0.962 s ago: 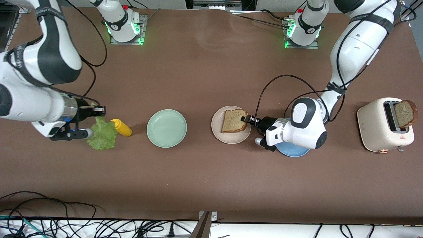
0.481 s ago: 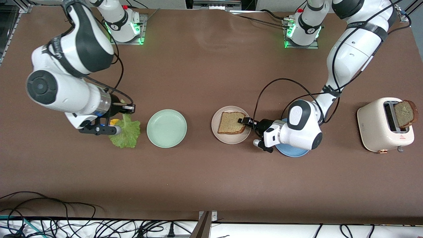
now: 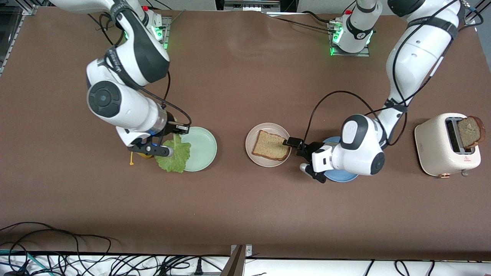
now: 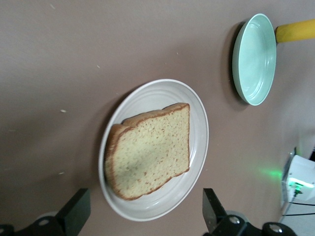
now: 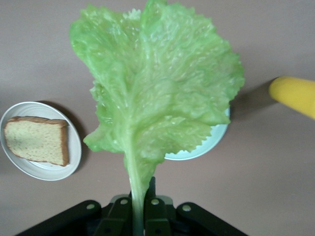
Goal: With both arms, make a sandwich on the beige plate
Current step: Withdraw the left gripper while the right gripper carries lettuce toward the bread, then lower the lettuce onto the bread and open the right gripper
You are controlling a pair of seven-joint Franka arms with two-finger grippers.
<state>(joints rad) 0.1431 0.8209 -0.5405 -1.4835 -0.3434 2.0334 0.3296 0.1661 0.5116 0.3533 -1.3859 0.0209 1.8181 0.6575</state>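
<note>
One brown bread slice [image 3: 270, 145] [image 4: 150, 150] lies flat on the beige plate [image 3: 253, 134] [image 4: 199, 118]. My left gripper [image 3: 297, 147] [image 4: 142, 219] stands open at the plate's rim toward the left arm's end, its fingers [image 4: 74, 216] clear of the bread. My right gripper [image 3: 177, 130] [image 5: 140, 211] is shut on the stem of a ruffled green lettuce leaf [image 3: 170, 153] [image 5: 157, 88], which hangs over the edge of the mint-green plate [image 3: 201, 147]. A second bread slice [image 3: 471, 132] sticks up from the toaster [image 3: 437, 145].
The yellow squeeze bottle [image 3: 138, 155] [image 5: 295, 96] lies mostly hidden under the right arm's wrist. A blue plate [image 3: 341, 175] sits under the left arm's wrist, beside the beige plate. Cables run along the table edge nearest the front camera.
The right arm has carried the lettuce from its end of the table to the mint-green plate. The left gripper has opened, let go of the bread slice and drawn back slightly.
</note>
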